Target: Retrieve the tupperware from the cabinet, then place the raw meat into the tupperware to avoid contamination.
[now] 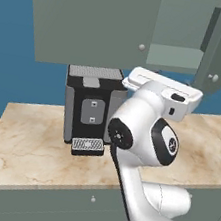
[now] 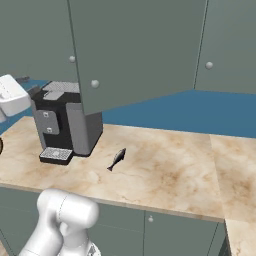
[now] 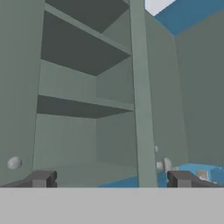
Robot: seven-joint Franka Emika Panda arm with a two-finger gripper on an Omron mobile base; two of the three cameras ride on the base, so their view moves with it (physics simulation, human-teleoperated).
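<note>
The cabinet (image 1: 96, 24) has its right door swung out over the surface (image 2: 165, 170), and the arm is raised so that the hand looks up into the opening, presumably to search the interior for the tupperware, which I cannot make out on what is visible of the shelf (image 3: 83, 107) or the cabinet floor. The tool (image 3: 111, 179), at the bottom of the hand view, is spread wide with nothing between its tips. The raw meat (image 2: 116, 159) lies flat on the marbled top at centre left of the right base view, just right of the coffee machine (image 2: 65, 120) and its drip tray (image 2: 56, 155), well back from the front edge, where it can wait until a container is beside it. Room is tight near the hand: one door edge (image 3: 142, 96) runs vertically through the middle of the hand view, so reaching deeper calls for keeping to the left of it. To the right of the fish the top offers broad room for setting a container down.
</note>
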